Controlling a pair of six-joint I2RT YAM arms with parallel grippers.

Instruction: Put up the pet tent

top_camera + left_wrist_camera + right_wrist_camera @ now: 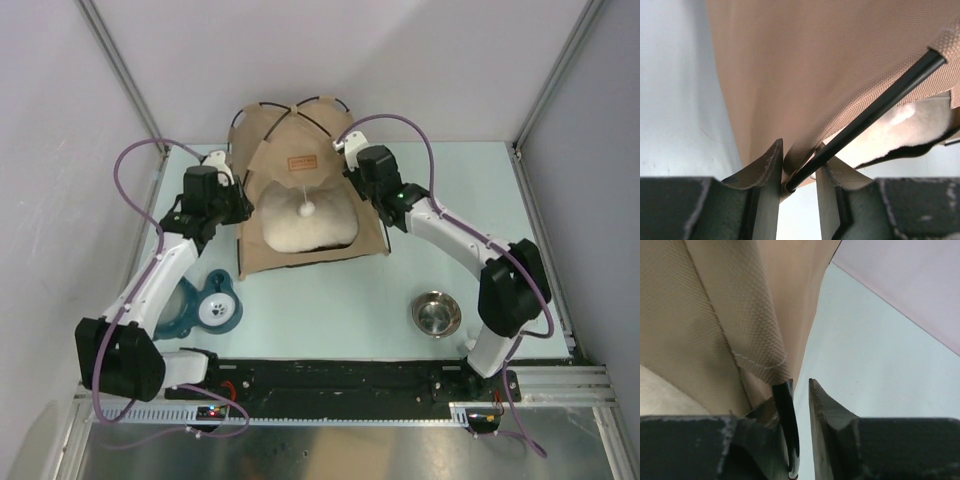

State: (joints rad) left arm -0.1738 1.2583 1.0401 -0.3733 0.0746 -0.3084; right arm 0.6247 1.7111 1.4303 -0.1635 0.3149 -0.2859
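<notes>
1. The pet tent (300,165) stands at upper centre of the top view, with one arm at each side edge.
2. The left gripper (799,150) brackets the tent's corner fold and the end of a black pole (875,107), which runs toward the upper right. I cannot tell whether it pinches.
3. The right gripper (790,395) stands slightly apart. The second pole (786,410) leans on its frame-left finger, with table (880,365) showing beside it.
</notes>
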